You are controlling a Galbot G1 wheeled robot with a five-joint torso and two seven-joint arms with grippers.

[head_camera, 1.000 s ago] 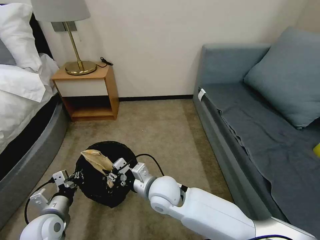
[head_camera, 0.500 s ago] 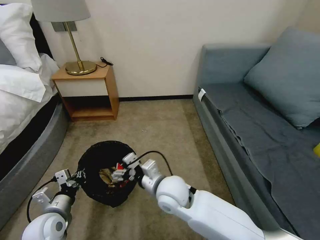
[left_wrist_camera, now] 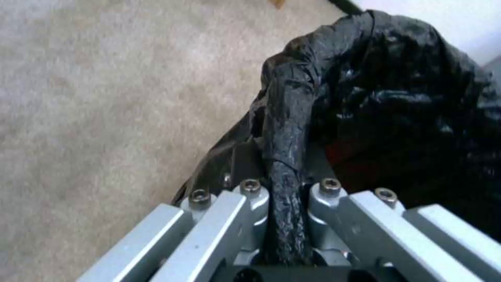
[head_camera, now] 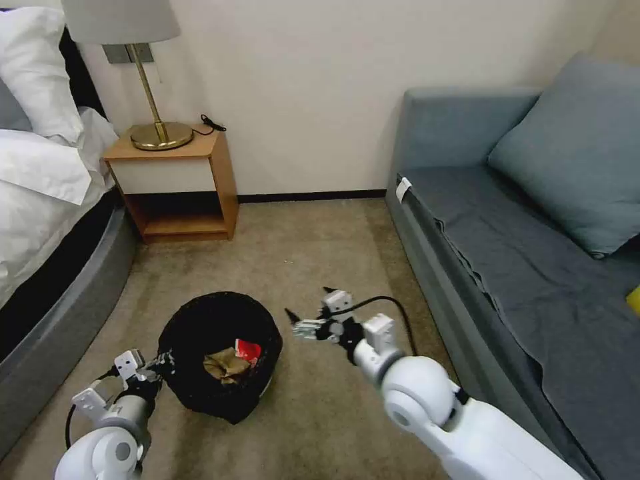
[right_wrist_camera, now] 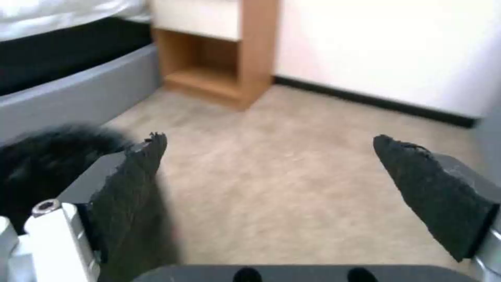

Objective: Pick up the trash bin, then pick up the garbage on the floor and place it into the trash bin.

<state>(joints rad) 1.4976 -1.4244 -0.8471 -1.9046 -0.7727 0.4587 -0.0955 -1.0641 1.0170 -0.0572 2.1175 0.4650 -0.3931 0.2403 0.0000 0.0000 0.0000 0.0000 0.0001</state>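
While left tool [left_wrist_camera: 284, 203] pinches trash bin [head_camera: 200, 320], contents are visible.

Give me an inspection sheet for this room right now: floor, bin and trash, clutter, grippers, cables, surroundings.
Surface: beige carpet, bare around the bin.
Job's things: trash bin with black liner; crumpled tan paper and red wrapper inside.
Clutter: nothing seen.
Grippers: left gripper clamped on the bin's bagged rim; right gripper open, empty, over carpet beside the bin.
Cables: black cable looping at the right wrist; black cord on the nightstand.
Surroundings: bed, nightstand with lamp, grey sofa.
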